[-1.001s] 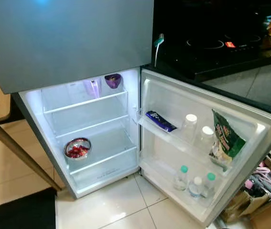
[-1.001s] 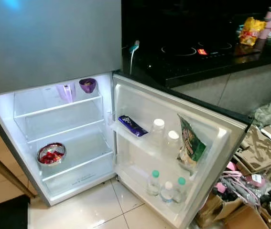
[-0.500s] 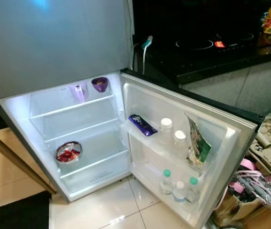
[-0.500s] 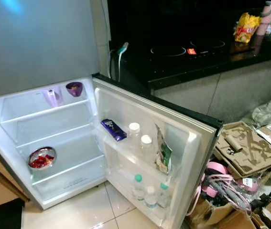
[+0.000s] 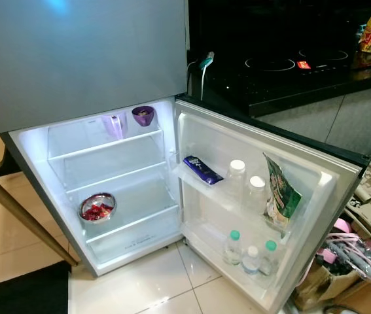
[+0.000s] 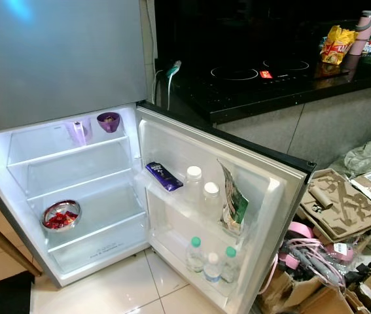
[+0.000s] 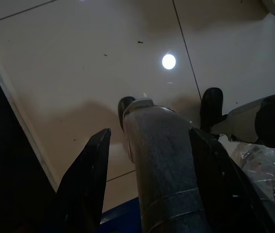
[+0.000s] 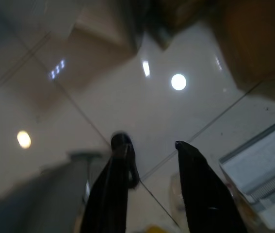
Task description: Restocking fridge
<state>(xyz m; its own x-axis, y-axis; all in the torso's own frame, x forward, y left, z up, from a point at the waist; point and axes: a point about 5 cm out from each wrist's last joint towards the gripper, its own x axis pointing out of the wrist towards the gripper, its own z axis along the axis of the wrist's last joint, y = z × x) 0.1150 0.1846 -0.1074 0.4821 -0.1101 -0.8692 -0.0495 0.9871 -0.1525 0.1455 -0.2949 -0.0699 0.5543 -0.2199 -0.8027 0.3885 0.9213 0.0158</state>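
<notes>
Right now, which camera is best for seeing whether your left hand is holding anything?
The left wrist view: my own silvery leg with a black foot stands large between the left hand's empty black fingers, pointed at the tiled floor. The two eye views look at the open fridge instead, and the right wrist view looks at floor.

Left end effector (image 7: 169, 104) hangs over the tiled floor (image 7: 79, 63), fingers (image 7: 86, 184) spread either side of the robot's own grey leg below (image 7: 164, 160), nothing clamped between them. Bright round light reflection (image 7: 169, 61) on the tile. Dark edge on one side. Silver and black robot part (image 7: 258, 119) close by.
</notes>
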